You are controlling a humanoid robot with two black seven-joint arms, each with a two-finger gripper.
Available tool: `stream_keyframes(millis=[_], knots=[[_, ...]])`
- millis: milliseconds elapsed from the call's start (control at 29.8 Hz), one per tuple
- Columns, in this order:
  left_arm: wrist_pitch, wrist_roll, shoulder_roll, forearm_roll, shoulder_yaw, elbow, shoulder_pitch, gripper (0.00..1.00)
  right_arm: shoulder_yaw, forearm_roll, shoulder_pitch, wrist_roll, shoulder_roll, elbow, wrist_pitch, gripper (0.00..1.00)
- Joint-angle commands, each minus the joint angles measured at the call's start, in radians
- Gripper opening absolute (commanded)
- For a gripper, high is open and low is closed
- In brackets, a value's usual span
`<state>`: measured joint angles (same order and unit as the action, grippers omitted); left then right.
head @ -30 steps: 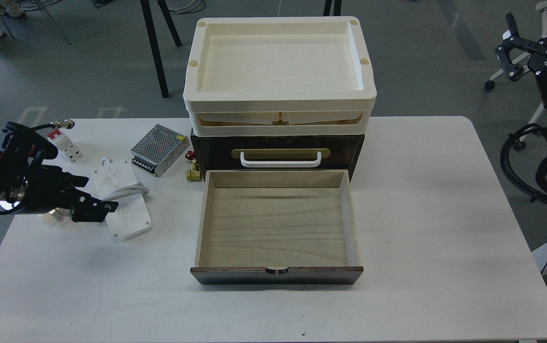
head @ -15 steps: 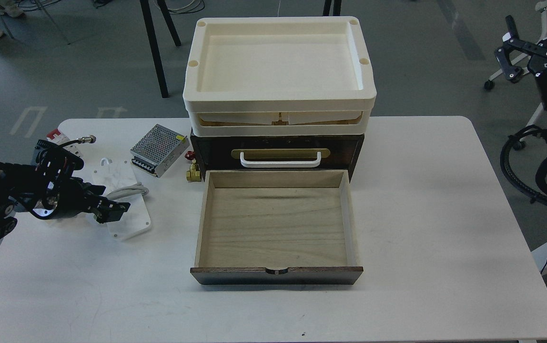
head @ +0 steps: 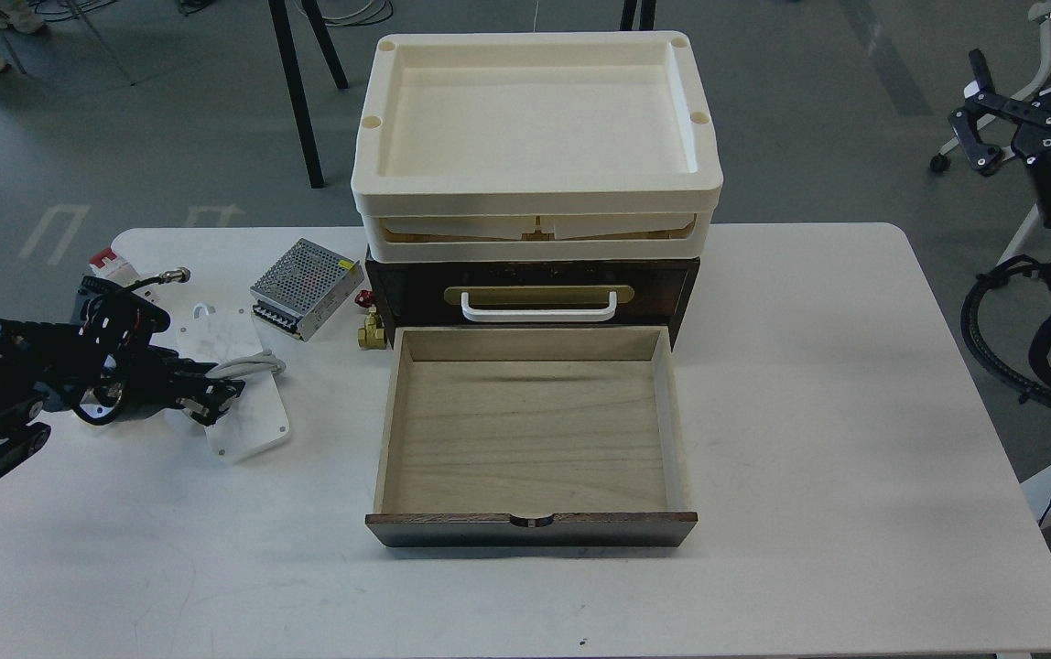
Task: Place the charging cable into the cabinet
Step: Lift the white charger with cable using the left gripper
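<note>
The charging cable [head: 251,366] is a pale grey cord lying across a flat white slab [head: 251,423] on the table, left of the cabinet. My left gripper [head: 219,396] sits low over the slab's left edge at the cord's left end, its dark fingers slightly apart around it; I cannot tell whether they touch it. The dark brown cabinet [head: 533,295] stands mid-table with its pale wood drawer [head: 530,430] pulled fully out and empty. My right gripper [head: 971,114] is open, raised off the table's far right side.
Two stacked cream trays [head: 535,197] sit on top of the cabinet. A perforated silver metal box [head: 301,276] and a small brass fitting [head: 370,334] lie between the slab and the cabinet. A red-and-white block [head: 111,264] is at the table's back left.
My left gripper has moved right and slightly back, from beside the slab's left edge onto the cord's left end. The right gripper has drifted slightly. The cable and drawer have not moved.
</note>
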<state>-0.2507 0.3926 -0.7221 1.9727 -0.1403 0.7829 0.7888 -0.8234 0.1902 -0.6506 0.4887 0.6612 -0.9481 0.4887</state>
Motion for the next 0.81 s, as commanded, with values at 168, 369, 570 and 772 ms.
stream_keyframes(millis=[168,369,570,772], knots=[[-0.198,0.096,-0.226,-0.201,-0.024,0.266,0.056,0.00,0.000,0.000,0.008,0.000,0.002,0.002,0.000,1.00],[-0.238,0.096,-0.500,-0.607,-0.111,0.620,0.081,0.00,-0.005,0.000,0.012,0.000,0.018,0.005,0.000,1.00],[-0.238,0.096,-0.447,-0.890,-0.125,0.779,0.073,0.00,-0.005,0.000,0.014,0.000,0.018,0.009,0.000,1.00],[-0.238,0.062,-0.170,-0.896,-0.113,0.756,0.032,0.00,-0.006,0.000,0.014,0.000,0.040,0.006,-0.016,1.00]])
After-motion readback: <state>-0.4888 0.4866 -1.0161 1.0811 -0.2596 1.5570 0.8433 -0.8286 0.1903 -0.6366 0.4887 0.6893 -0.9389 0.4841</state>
